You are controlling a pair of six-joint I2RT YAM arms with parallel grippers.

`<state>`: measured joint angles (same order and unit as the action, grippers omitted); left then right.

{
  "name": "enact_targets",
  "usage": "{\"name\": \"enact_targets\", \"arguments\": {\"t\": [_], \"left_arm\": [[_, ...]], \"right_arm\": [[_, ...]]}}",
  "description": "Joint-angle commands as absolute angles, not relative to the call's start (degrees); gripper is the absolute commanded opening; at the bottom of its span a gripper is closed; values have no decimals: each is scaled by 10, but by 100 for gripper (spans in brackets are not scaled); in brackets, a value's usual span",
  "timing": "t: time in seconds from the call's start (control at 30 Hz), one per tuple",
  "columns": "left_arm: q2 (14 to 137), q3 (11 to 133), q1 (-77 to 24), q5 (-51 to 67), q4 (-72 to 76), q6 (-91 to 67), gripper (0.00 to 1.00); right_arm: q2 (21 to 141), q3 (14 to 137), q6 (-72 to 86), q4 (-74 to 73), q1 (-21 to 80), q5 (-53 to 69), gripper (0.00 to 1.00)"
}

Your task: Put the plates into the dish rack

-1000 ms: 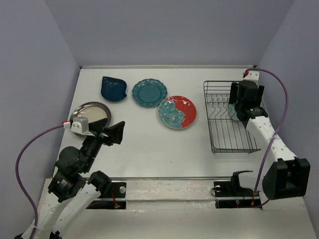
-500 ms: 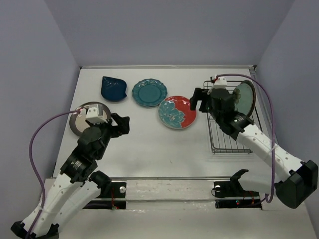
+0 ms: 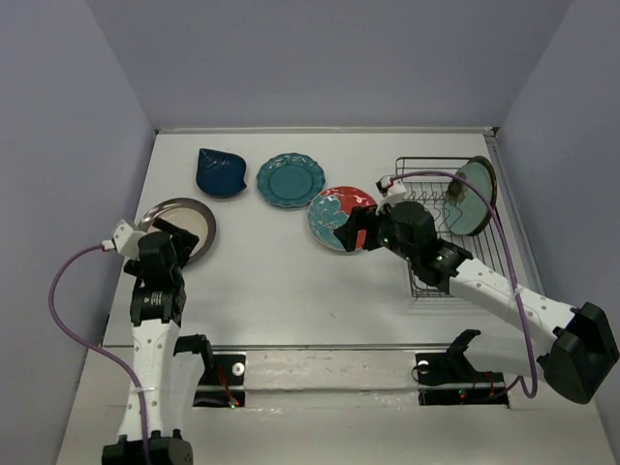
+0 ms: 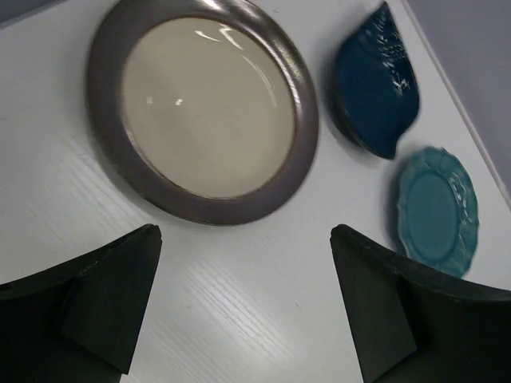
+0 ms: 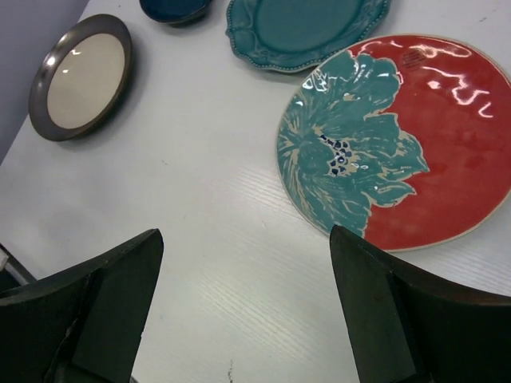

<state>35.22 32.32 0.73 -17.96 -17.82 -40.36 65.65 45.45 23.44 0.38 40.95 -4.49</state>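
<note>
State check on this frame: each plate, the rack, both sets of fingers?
navy leaf plate: flat on table
teal scalloped plate: flat on table
red flowered plate: flat on table
silver plate: flat on table
dish rack: holds one plate
racked plate: standing on edge in rack
left gripper: fingers open, empty
right gripper: fingers open, empty

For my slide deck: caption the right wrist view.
Open right gripper poised near the red flowered plate, with the teal plate, navy plate and silver plate beyond.
</note>
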Motion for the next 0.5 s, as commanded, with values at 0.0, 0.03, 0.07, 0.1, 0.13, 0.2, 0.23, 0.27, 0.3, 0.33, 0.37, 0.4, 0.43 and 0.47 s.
{"name": "enact_targets", "arguments": {"t": [0.0, 0.03, 0.07, 0.1, 0.13, 0.2, 0.23, 0.27, 0.3, 0.33, 0.37, 0.4, 0.43, 0.47], "left_arm": [[373, 282, 133, -89, -146, -451, 99], [380, 270, 151, -82, -141, -460, 97], [391, 259, 169, -71, -133, -471, 96], [415, 238, 202, -45, -112, -495, 95], [425, 228, 214, -34, -99, -506, 95], [445, 206, 228, -21, -54, -549, 95], [448, 198, 228, -18, -38, -565, 94], [452, 193, 228, -17, -22, -578, 94], [460, 182, 228, -21, -3, -599, 94], [465, 177, 228, -26, 18, -607, 94], [473, 173, 228, -32, 30, -613, 94], [496, 165, 229, -44, 50, -616, 94], [511, 162, 233, -47, 61, -622, 93], [527, 158, 236, -45, 73, -625, 93]], "right_arm": [[616, 441, 237, 69, 412, -4, 90], [612, 445, 242, 66, 412, 17, 90], [608, 449, 243, 62, 412, 25, 90], [606, 452, 247, 62, 412, 37, 90], [599, 454, 249, 62, 412, 46, 90], [593, 462, 253, 57, 412, 66, 90], [586, 463, 255, 54, 412, 74, 90], [584, 461, 257, 54, 412, 79, 90], [582, 461, 258, 52, 412, 86, 90], [581, 459, 258, 50, 412, 90, 90], [581, 457, 257, 48, 412, 93, 90], [584, 454, 257, 47, 412, 96, 90], [584, 453, 258, 44, 412, 98, 90], [585, 453, 258, 42, 412, 101, 89]]}}
